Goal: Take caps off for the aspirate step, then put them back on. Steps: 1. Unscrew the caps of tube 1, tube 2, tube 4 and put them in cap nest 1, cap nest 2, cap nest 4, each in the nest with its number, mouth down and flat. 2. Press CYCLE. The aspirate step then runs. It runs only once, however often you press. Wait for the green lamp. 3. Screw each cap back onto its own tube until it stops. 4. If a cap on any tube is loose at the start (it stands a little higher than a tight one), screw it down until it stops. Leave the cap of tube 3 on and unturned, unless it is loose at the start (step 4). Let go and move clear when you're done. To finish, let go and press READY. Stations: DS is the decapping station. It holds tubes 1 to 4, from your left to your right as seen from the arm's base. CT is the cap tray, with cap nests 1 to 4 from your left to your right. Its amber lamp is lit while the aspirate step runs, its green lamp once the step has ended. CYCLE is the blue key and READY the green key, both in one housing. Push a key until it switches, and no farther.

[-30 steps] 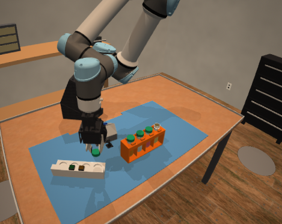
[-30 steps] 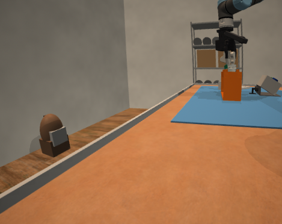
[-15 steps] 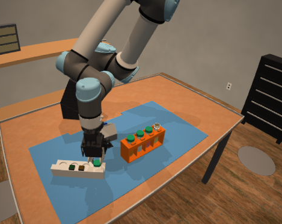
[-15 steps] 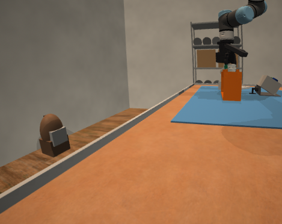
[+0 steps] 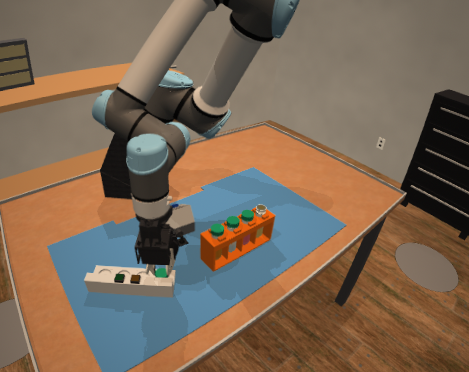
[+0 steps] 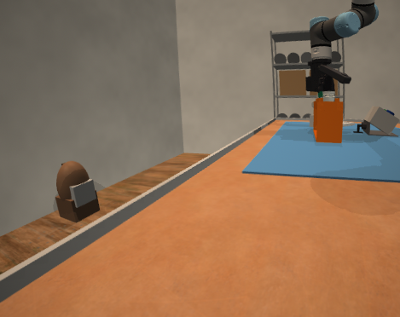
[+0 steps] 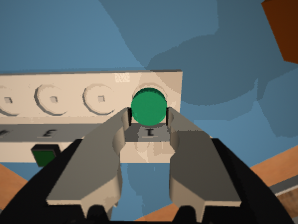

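Observation:
My gripper [image 5: 161,269] [image 7: 149,109] is shut on a green cap [image 5: 161,273] [image 6: 320,95] [image 7: 149,106], just over cap nest 1 [image 7: 149,86] of the white cap tray [image 5: 151,288] [image 7: 173,85]. Whether the cap touches the nest cannot be told. Nest 2 [image 7: 101,98] and nest 3 [image 7: 54,99] beside it are empty. The orange decapping station [image 5: 208,251] [image 6: 329,123] [image 7: 285,30] holds tube 1 [image 5: 261,210] [image 6: 328,97], uncapped. Green caps sit on tube 2 [image 5: 247,215], tube 3 [image 5: 233,222] and tube 4 [image 5: 217,230].
The green lamp [image 5: 119,278] [image 7: 45,156] and amber lamp [image 5: 135,279] on the tray look dark. The grey key housing [image 5: 183,220] [image 6: 379,121] stands behind the gripper in the top view, its blue key [image 5: 174,205] [image 6: 389,112] on top. A blue mat [image 5: 226,310] lies underneath.

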Action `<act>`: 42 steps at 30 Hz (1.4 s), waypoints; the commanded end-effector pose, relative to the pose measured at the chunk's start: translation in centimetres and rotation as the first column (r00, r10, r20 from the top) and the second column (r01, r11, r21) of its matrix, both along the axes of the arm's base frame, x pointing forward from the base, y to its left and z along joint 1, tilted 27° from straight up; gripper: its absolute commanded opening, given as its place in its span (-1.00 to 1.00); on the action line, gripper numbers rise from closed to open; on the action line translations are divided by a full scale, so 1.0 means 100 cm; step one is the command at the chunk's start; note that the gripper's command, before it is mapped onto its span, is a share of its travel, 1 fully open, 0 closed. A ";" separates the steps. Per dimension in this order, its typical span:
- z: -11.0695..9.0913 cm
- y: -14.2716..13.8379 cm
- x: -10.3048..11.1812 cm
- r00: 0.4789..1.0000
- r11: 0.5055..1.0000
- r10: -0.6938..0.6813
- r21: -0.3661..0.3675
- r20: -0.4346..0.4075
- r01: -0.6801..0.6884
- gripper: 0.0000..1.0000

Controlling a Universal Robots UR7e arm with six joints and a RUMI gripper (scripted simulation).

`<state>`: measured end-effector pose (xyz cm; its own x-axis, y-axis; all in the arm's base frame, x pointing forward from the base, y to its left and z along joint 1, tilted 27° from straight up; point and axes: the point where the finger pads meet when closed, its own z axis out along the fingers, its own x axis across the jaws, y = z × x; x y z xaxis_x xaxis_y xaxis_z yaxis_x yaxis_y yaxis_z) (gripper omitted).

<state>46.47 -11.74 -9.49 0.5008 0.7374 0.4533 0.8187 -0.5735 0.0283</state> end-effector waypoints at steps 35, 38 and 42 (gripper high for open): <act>-0.007 0.003 0.001 1.000 1.000 0.000 -0.001 0.001 0.000 -1.00; -0.008 0.004 0.002 1.000 1.000 0.000 -0.001 0.001 0.000 -1.00; -0.009 0.004 0.002 1.000 1.000 0.000 -0.001 0.001 0.000 -1.00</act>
<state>46.62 -11.31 -10.29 0.5008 0.7374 0.4533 0.8187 -0.5735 0.0283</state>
